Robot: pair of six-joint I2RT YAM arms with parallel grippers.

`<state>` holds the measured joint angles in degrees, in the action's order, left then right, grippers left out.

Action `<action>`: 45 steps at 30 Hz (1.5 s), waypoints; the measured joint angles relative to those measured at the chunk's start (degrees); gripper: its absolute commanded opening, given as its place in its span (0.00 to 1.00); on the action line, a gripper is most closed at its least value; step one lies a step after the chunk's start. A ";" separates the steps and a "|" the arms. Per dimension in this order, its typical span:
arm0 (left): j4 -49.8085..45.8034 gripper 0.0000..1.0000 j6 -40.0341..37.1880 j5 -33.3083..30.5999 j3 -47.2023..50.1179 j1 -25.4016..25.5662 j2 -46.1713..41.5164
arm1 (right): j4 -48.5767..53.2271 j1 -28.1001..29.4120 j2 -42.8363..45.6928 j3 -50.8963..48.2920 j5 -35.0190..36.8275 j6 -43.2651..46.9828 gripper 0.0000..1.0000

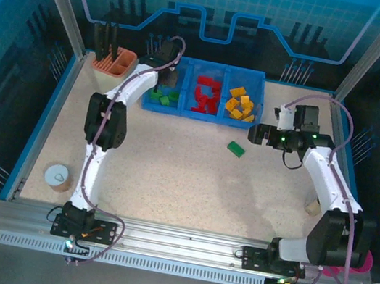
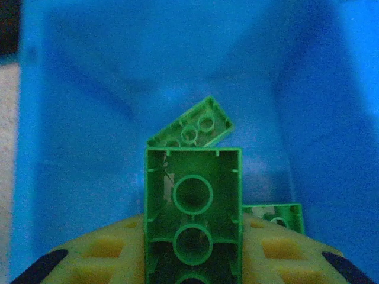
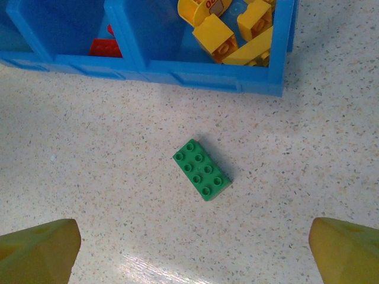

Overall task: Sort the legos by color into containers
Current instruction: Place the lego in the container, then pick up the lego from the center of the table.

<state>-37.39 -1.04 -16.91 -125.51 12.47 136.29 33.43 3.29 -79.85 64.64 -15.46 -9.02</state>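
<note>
My left gripper (image 1: 161,62) hangs over the left compartment of the blue tray (image 1: 198,116), shut on a green lego (image 2: 193,201) held underside up between its yellow fingers (image 2: 100,248). Below it lie other green legos (image 2: 190,127) on the compartment floor. The middle compartment holds red legos (image 1: 205,95) and the right one holds yellow legos (image 1: 239,104). One green lego (image 3: 201,169) lies studs up on the table (image 1: 169,175) in front of the tray, also seen from above as a green lego (image 1: 236,148). My right gripper (image 1: 256,134) hovers open just right of it, its fingertips (image 3: 41,248) wide apart.
A beige holder with black tools (image 1: 112,62) stands left of the tray. A small round white container (image 1: 56,177) sits near the front left edge. A wooden block (image 1: 312,206) lies at the right, and a magenta cup (image 1: 359,261) is to the right of the right arm's base.
</note>
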 measured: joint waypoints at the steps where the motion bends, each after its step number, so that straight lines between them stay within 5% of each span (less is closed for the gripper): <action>1: -0.52 0.31 0.74 0.00 -0.20 -0.17 0.68 | 0.07 0.13 -0.20 0.11 0.00 0.00 1.00; 21: 0.42 0.45 4.70 1.73 2.19 -1.55 2.78 | 1.42 2.32 -2.03 1.75 0.04 0.02 1.00; 31: 5.73 0.47 1.42 5.35 15.02 -0.85 -9.62 | 1.33 2.82 -1.55 1.33 -0.02 0.24 1.00; 36: 10.47 0.55 -9.35 8.96 25.05 3.10 -21.57 | 0.85 2.82 0.92 -0.87 0.48 -0.07 1.00; 40: 8.83 0.61 -16.92 11.17 24.24 9.84 -25.18 | 0.59 2.69 3.39 -1.75 2.12 -1.11 1.00; 45: -3.15 0.58 -8.17 9.46 11.23 15.89 -20.33 | -0.11 1.81 6.93 -2.54 4.94 -3.15 1.00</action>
<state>-40.53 -9.21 -7.44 -114.28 28.36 115.96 33.32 5.10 -72.93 62.11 -10.52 -12.16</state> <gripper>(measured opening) 0.594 0.998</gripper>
